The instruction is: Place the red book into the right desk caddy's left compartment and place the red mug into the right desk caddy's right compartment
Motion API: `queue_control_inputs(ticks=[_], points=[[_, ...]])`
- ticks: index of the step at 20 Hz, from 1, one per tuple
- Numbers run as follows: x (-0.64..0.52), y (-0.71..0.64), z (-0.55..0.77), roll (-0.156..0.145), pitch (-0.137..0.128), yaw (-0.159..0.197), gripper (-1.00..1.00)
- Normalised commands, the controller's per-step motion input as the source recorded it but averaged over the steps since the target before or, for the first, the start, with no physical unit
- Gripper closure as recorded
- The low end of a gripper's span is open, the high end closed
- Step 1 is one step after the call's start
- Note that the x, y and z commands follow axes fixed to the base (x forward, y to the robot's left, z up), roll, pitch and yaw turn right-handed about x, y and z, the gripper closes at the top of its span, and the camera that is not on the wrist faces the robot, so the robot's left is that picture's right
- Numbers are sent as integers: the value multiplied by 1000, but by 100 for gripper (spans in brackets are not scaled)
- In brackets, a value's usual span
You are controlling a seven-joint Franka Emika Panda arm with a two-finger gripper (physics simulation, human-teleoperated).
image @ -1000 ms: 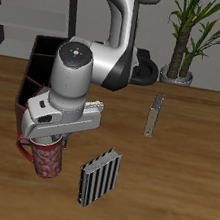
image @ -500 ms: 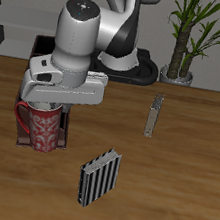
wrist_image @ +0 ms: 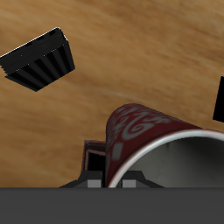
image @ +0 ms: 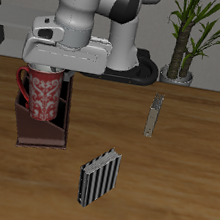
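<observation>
Red mug point(image: 42, 95) is up in the air, hanging over the right desk caddy point(image: 40, 129), which sits toward one end of the wooden table point(image: 181, 185). From the exterior view the mug is upright, handle sticking out toward the table's end, and its bottom looks level with or just above the caddy's walls (can't tell if it's actually touching anything). The caddy's low end faces the table's front edge, and there's a bare strip of wood between it and that edge.

A thin grey book point(image: 154, 115) is standing on edge farther along the table, well apart from the caddy, with open wood all around it. The black-and-white striped book point(image: 99, 177) stands nearer the front edge, roughly between the two but clear of both. A potted plant point(image: 182, 53) sits at the back, past the grey book.

Arm pose: the big white wrist block point(image: 67, 52) sits right on top of the mug and the upper links rise straight behind it, so the gripper point(wrist_image: 107, 166) points straight down. The wrist view shows the mug's rim and grey inside close up, with the jaws clamped on its wall. The striped book also shows there, off on open wood.
</observation>
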Motion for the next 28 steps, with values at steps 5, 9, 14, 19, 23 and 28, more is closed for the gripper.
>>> queue_control_inputs(ticks=[5,9,14,19,23,28], points=[[-248,-26,354,5,-33,-61,100],[-622,119,451,-3,-47,-53,100],[-338,-63,208,-19,-36,-48,100],[-339,-122,63,-1,-23,-35,100],[-455,-191,61,-50,-35,-72,100],[-492,-74,-56,-24,-33,-49,100]])
